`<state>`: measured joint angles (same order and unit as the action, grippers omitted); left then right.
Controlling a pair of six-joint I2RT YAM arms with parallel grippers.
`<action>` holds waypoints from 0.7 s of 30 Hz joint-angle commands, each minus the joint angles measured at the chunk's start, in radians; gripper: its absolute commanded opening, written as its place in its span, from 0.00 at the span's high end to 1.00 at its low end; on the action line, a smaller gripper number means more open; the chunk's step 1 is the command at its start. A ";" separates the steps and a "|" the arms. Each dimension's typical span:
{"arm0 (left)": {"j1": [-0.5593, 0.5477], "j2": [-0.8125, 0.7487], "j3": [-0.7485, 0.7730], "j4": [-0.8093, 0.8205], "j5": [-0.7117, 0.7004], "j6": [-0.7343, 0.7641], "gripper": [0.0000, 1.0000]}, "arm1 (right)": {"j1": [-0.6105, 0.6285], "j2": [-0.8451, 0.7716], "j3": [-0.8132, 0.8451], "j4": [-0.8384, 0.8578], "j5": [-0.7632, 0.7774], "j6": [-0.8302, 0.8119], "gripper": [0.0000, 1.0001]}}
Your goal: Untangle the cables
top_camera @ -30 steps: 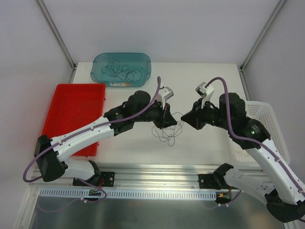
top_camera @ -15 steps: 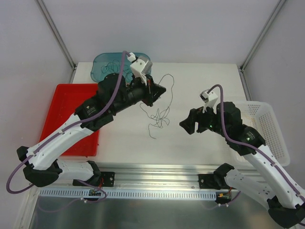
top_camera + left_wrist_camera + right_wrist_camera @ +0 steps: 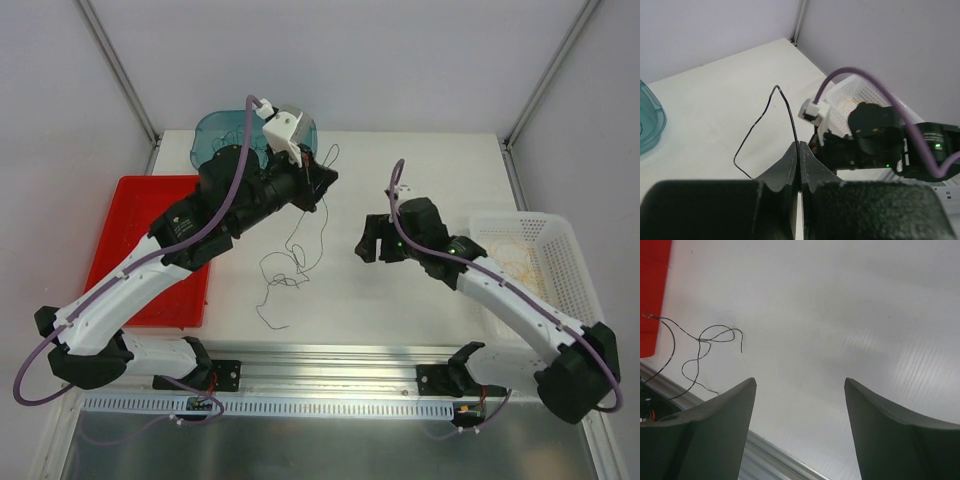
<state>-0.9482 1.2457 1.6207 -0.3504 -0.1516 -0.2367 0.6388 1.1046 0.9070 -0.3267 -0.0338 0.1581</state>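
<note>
Pinched tight in left claw (image 3: 325,181), thin dark cable (image 3: 791,117) trailing down onto bench (image 3: 430,165); right claw (image 3: 800,382) spread wide, holding nothing.

The left hand (image 3: 799,150) fills the near edge, its two dark fingers pressed together with only a slit between them. A thin dark cable (image 3: 785,102) is pinched at their tips; it rises, bends over at a sharp peak and drops back to the left in a loose curve above the white bench (image 3: 715,100). Beyond the fingertips stands the black right arm (image 3: 875,140) with its purple hose (image 3: 880,90) and green lights. A white basket (image 3: 867,92) lies behind it, and a teal tub (image 3: 647,125) shows at the left edge.
</note>
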 commanded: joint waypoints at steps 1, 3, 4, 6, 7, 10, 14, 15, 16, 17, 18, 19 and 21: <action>0.000 -0.006 0.048 0.007 -0.066 0.008 1.00 | -0.002 0.101 -0.010 0.148 -0.093 0.067 0.25; 0.000 -0.006 0.059 0.004 -0.097 0.010 1.00 | 0.004 0.170 -0.019 0.190 -0.168 0.073 0.26; 0.000 -0.009 0.064 0.002 -0.109 0.008 1.00 | 0.010 0.185 -0.035 0.237 -0.192 0.069 0.26; 0.000 -0.015 0.074 0.001 -0.143 0.004 1.00 | 0.022 0.221 -0.056 0.288 -0.253 0.067 0.26; 0.000 -0.018 0.077 0.002 -0.149 0.004 1.00 | 0.025 0.231 -0.063 0.322 -0.270 0.070 0.26; 0.000 -0.026 0.094 0.001 -0.154 -0.003 1.00 | 0.039 0.285 -0.066 0.357 -0.275 0.099 0.26; 0.000 -0.031 0.107 0.001 -0.149 -0.012 1.00 | 0.047 0.337 -0.072 0.403 -0.290 0.118 0.26; 0.000 -0.031 0.110 0.002 -0.149 -0.013 1.00 | 0.050 0.348 -0.071 0.416 -0.299 0.124 0.26; 0.000 -0.029 0.114 0.002 -0.149 -0.015 1.00 | 0.051 0.366 -0.071 0.431 -0.305 0.138 0.26; 0.000 -0.029 0.116 0.001 -0.148 -0.016 1.00 | 0.050 0.376 -0.069 0.436 -0.316 0.142 0.26; 0.000 -0.028 0.119 0.001 -0.146 -0.016 1.00 | 0.050 0.382 -0.068 0.440 -0.318 0.153 0.26; 0.000 -0.026 0.122 0.002 -0.141 -0.016 1.00 | 0.051 0.391 -0.068 0.448 -0.318 0.161 0.26; 0.000 -0.023 0.131 0.002 -0.126 -0.018 1.00 | 0.052 0.397 -0.066 0.448 -0.311 0.184 0.26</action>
<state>-0.9482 1.2415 1.7065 -0.3622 -0.2726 -0.2455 0.6853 1.4960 0.8364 0.0490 -0.3172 0.2958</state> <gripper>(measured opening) 0.003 0.740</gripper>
